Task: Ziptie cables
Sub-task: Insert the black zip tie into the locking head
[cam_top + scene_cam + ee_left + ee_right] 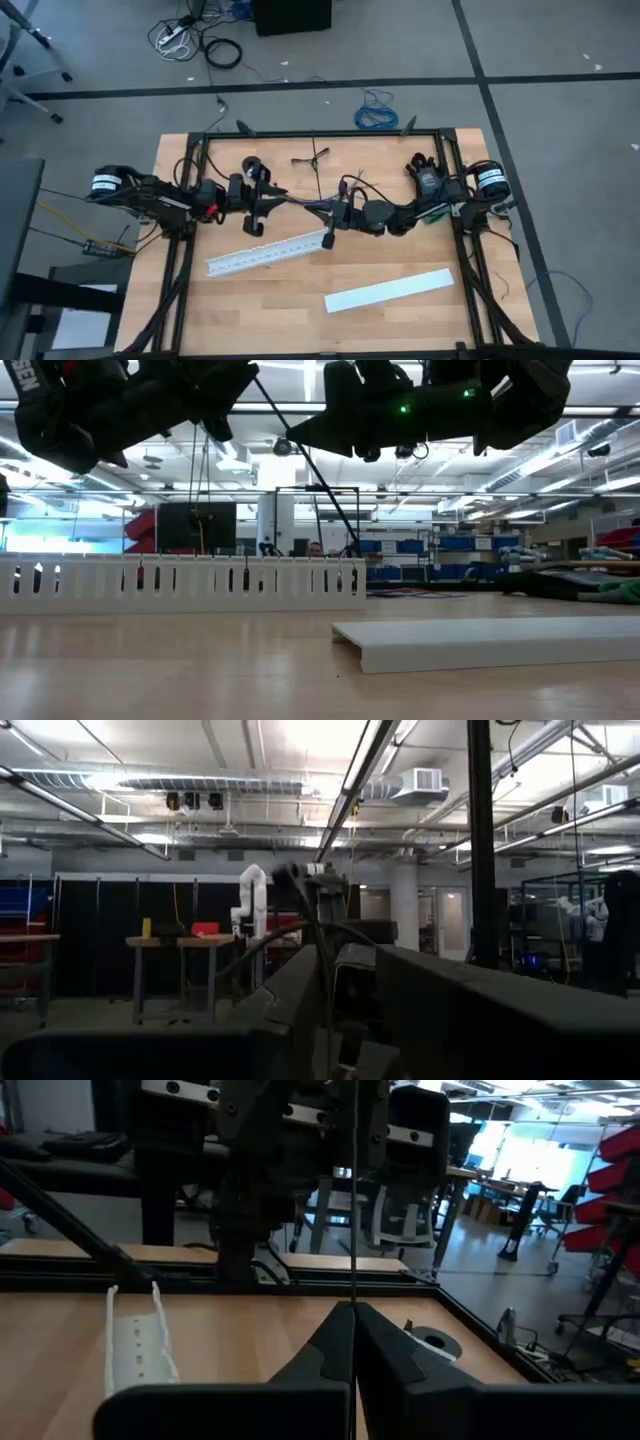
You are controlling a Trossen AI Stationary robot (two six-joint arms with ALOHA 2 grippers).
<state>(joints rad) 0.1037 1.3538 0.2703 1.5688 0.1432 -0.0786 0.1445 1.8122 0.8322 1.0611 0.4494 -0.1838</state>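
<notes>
The cables [300, 202], a thin dark bunch, hang above the table between my two grippers. My left gripper [268, 195] comes in from the table's left and is shut on one end of them. My right gripper [335, 212] comes in from the right and is shut on them farther along. In the right wrist view one thin strand [355, 1210] runs straight away from the shut fingertips [353, 1315]. A loose tail runs toward the far edge, and its splayed end [312, 158] lies on the wood. My left gripper has the cables' left end [275, 195] between its fingers, coming level from the table's left. The strands [305, 920] run forward out of the hold, and the fingers themselves hide the place of contact. My right gripper pinches the cables [354, 1302] between its two fingertips, coming level from the table's right. The bunch is lifted clear of the table between the two holds.
A white slotted strip [268, 254] lies slantwise on the table just in front of the grippers. A flat white cover [390, 290] lies nearer the front right. A black frame [330, 133] borders the table. A blue coiled cable [377, 115] lies on the floor beyond.
</notes>
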